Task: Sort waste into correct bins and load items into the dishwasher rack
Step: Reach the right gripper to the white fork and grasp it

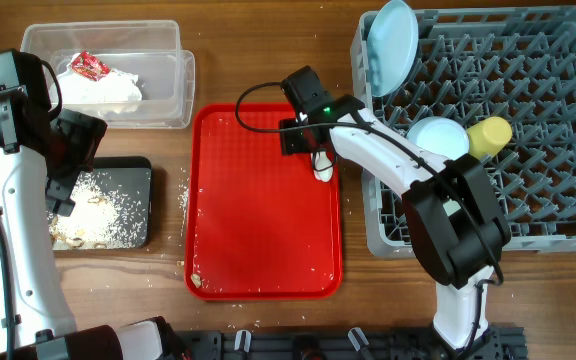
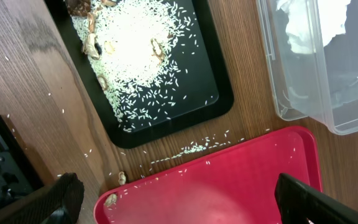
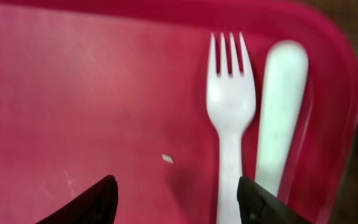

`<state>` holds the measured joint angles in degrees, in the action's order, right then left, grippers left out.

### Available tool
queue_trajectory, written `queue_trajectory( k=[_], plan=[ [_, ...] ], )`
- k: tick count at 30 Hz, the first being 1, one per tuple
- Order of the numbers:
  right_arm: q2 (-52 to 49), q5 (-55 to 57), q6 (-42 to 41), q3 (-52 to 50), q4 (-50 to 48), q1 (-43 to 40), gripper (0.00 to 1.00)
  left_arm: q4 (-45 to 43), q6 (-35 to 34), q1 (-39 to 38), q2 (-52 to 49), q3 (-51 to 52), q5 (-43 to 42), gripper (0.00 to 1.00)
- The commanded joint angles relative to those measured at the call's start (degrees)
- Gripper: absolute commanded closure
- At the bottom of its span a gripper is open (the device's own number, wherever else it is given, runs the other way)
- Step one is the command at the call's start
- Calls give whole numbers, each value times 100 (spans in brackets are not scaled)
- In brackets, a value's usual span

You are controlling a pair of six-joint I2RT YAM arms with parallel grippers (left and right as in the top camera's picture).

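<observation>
A white plastic fork (image 3: pixel 230 93) and a white spoon (image 3: pixel 281 112) lie side by side at the far right edge of the red tray (image 3: pixel 73 93). My right gripper (image 3: pixel 176 182) hovers low over them, open, and the fork's handle lies just inside its right finger (image 3: pixel 260 202). From overhead this gripper (image 1: pixel 318 150) is at the tray's upper right, over the cutlery (image 1: pixel 323 168). My left gripper (image 2: pixel 178 182) stands wide open and empty above the black tray of rice. The grey rack (image 1: pixel 528 200) holds a blue plate (image 1: pixel 393 45), a blue bowl (image 1: pixel 440 135) and a yellow-green cup (image 1: pixel 490 135).
The clear tub (image 1: pixel 158 100) at the back left holds white napkins (image 1: pixel 98 88) and a red-and-white wrapper (image 1: pixel 88 65). The black tray (image 1: pixel 133 165) holds rice and brown scraps (image 2: pixel 142 43). Loose rice (image 2: pixel 191 148) lies between the trays, and a scrap (image 2: pixel 109 200) sits in the red tray's corner.
</observation>
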<state>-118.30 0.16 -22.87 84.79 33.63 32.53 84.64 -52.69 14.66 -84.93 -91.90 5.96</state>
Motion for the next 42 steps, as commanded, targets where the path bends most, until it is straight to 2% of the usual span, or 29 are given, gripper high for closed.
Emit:
queue_trajectory(
  k=[1, 15, 17, 20, 22, 25, 28, 37, 42],
  plan=[
    [-111, 369, 197, -7, -168, 13, 37, 2, -9, 37, 46, -59, 11, 0],
    [-483, 535, 98, -7, -120, 13, 43, 2, -11, 37, 46, -59, 11, 0],
    [-494, 518, 44, -7, -98, 26, 48, 4, -11, 37, 46, -57, 11, 0],
    [-562, 345, -90, -7, 20, 120, 66, 2, -11, 37, 46, -59, 11, 0],
    [-581, 422, -116, -7, 61, 199, 72, 2, -11, 37, 46, -59, 11, 0],
    [-564, 393, -304, 50, 282, 271, 86, 2, -11, 37, 46, -59, 11, 0],
    [-472, -42, -431, 229, 511, 260, 96, 2, -11, 37, 46, -59, 11, 0],
    [874, -557, -584, 278, 702, -24, 95, 2, -11, 37, 46, -59, 11, 0],
    [1290, -1029, -387, 275, 680, -63, 64, 4, -11, 37, 46, -57, 11, 0]
  ],
)
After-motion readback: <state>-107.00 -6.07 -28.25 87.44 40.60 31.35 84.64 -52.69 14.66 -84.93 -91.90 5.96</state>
